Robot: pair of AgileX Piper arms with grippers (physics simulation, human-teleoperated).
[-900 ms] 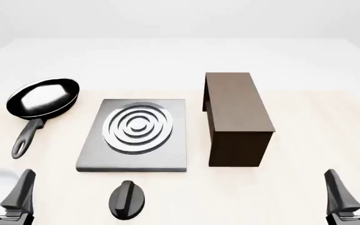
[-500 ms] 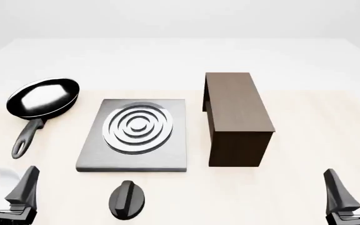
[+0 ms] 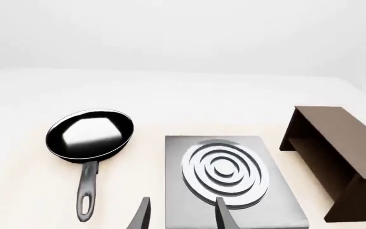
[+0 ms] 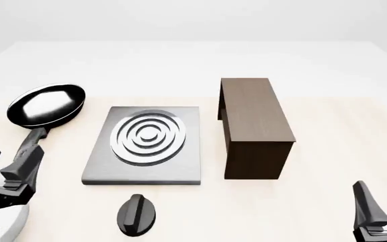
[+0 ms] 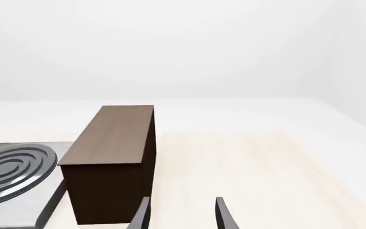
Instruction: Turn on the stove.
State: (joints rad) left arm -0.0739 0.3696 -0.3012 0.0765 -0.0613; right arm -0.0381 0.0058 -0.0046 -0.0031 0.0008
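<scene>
Front view: my left fingers (image 4: 5, 161) stand spread and empty at the worktop's (image 4: 328, 126) left edge, just beside the pan's (image 4: 46, 106) handle. The stove (image 4: 143, 174) lies flat to their right, mid-worktop, and its knob (image 4: 137, 215) sits apart just in front of it, nearer me and well right of those fingers. My right fingers (image 4: 385, 212), also spread and empty, hang at the near right corner, beyond the box (image 4: 254, 121) from the knob.

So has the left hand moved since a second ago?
Yes. The left hand has risen in the front view and now overlaps the frying pan handle, which it sat below before.
</scene>
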